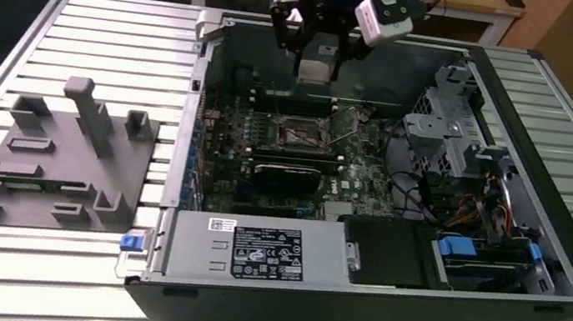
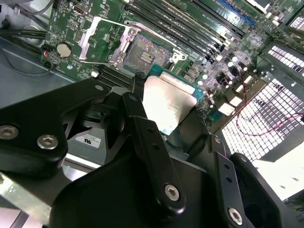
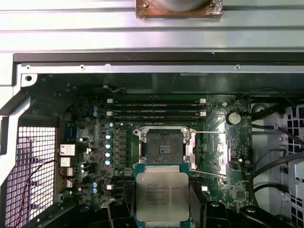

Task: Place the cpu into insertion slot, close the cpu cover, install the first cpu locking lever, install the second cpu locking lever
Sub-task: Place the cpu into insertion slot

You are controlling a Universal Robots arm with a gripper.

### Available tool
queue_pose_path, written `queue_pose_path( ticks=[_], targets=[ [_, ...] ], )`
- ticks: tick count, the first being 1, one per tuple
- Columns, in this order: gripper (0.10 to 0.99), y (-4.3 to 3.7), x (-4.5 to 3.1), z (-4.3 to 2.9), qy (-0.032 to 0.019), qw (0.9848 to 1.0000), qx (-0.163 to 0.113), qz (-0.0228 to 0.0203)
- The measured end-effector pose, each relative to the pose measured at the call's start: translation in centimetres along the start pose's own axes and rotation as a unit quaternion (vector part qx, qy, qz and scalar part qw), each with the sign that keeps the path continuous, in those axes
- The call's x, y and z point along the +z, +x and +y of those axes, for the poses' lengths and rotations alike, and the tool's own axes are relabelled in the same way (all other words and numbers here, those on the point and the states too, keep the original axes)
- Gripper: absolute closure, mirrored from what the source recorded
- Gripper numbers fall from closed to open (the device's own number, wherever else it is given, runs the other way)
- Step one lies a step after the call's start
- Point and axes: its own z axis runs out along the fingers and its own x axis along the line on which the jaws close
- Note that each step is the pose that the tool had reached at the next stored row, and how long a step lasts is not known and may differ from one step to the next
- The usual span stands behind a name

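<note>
Two fingers (image 2: 141, 121) of the gripper (image 1: 316, 65) pinch the cpu (image 3: 162, 194) by its edges, above the open case (image 1: 378, 308). The slot (image 3: 162, 145) lies bare on the board (image 3: 118, 161), apart from the cpu, with its cover (image 2: 118, 47) swung open beside it.

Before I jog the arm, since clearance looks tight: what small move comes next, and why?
Probably ease the end effector toward the insertion slot: it holds the cpu short of it, and the cpu cover stands flipped open.
</note>
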Motion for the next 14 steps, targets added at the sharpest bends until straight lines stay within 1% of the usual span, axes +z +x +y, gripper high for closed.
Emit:
queue_pose_path(
  ticks=[6, 14],
  targets=[
    [0.545, -0.01, 0.38, -0.03, 0.0000, 1.0000, 0.000, 0.0000],
    [0.545, -0.03, 1.81, -0.16, 0.0000, 1.0000, 0.000, -0.0017]
  ],
)
